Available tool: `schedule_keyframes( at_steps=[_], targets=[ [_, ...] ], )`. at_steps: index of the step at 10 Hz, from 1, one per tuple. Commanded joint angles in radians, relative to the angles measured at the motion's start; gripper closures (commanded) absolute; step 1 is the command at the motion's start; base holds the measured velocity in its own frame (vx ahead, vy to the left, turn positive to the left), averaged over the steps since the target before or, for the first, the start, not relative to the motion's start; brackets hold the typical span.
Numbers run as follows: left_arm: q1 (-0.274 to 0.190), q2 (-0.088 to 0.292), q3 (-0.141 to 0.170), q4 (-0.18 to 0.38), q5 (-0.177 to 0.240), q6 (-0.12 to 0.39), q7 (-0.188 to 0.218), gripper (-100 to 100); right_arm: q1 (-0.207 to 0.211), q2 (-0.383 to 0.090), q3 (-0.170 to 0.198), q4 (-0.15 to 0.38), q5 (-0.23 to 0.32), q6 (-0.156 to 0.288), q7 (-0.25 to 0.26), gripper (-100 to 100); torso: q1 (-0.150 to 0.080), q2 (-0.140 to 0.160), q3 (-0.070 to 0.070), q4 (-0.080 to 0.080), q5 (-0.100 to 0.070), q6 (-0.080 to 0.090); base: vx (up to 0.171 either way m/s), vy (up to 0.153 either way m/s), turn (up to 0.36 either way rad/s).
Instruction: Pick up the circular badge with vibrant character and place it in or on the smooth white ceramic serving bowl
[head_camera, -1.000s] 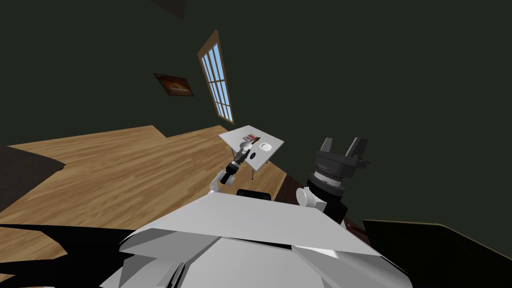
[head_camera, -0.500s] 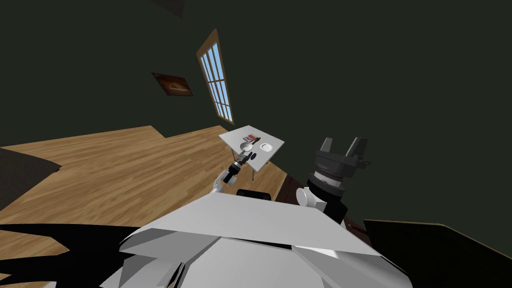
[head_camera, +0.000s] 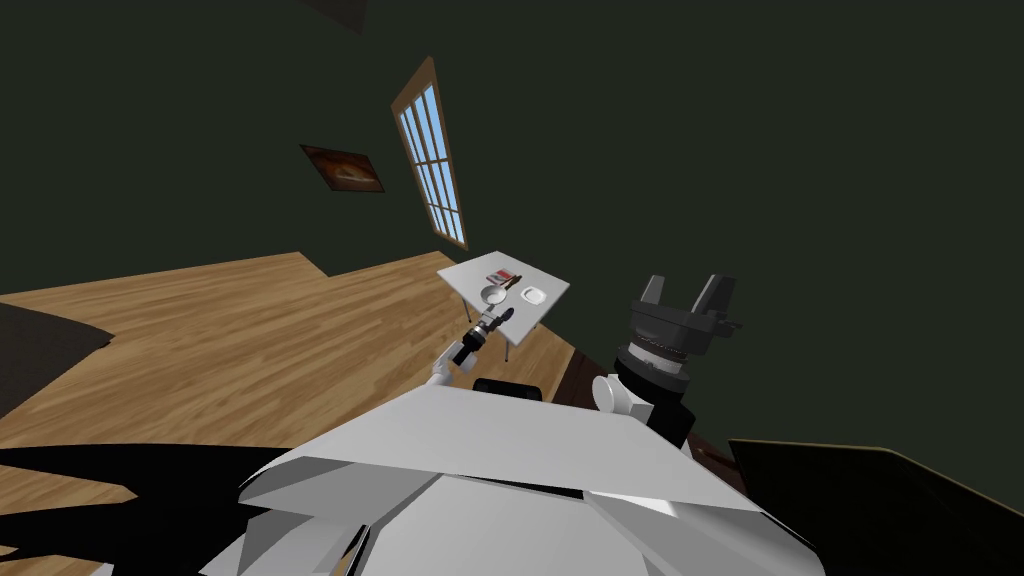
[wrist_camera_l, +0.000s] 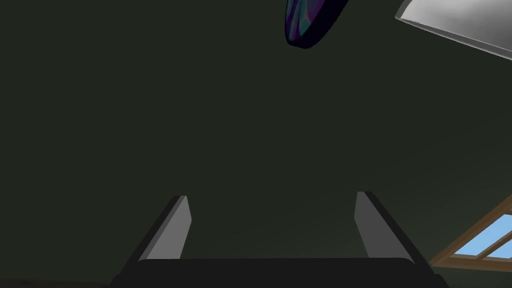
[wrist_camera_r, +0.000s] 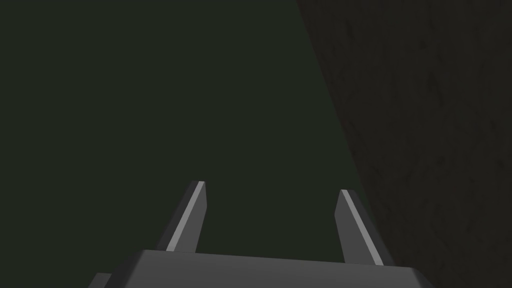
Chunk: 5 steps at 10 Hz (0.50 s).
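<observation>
A small white table (head_camera: 470, 272) stands ahead by the dark wall. On it lie a round grey bowl (head_camera: 492, 294) and a white dish (head_camera: 532, 295). The badge (head_camera: 508, 313), a small dark disc, sits near the table's near corner. In the left wrist view the badge (wrist_camera_l: 310, 22) shows purple and teal on its face, well beyond the fingers. My left gripper (head_camera: 495, 320) hangs at the table's near edge, just short of the badge. The left gripper (wrist_camera_l: 270, 205) is open and holds nothing. My right gripper (head_camera: 685, 290) is raised at my right, and the right gripper (wrist_camera_r: 270, 200) is open and empty.
A red and brown object (head_camera: 502, 276) lies at the table's far side. A light grey edge (wrist_camera_l: 455, 22) shows past the badge; I cannot tell what it belongs to. Wooden floor (head_camera: 250, 330) spreads to the left. A window (head_camera: 432, 165) is behind the table.
My left arm has drawn back towards me, from over the grey bowl to the table's near edge. The right arm has not moved.
</observation>
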Motion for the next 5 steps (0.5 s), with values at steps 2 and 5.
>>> schedule_keyframes(
  at_steps=[2,5],
  targets=[
    [-0.025,-0.004,-0.013,0.064,-0.022,0.008,-0.050,-100,0.000,0.000,0.000,0.000,0.000,0.000,0.000,0,0.001,0.000,0.000,0.000,0.000,0.000,0.028,0.038,-0.019],
    [-0.064,-0.011,-0.026,0.148,-0.049,0.007,-0.112,-100,0.000,0.000,0.000,0.000,0.000,0.000,0.000,0,-0.001,0.000,0.000,0.000,0.000,0.000,0.018,0.024,-0.011]
  ],
)
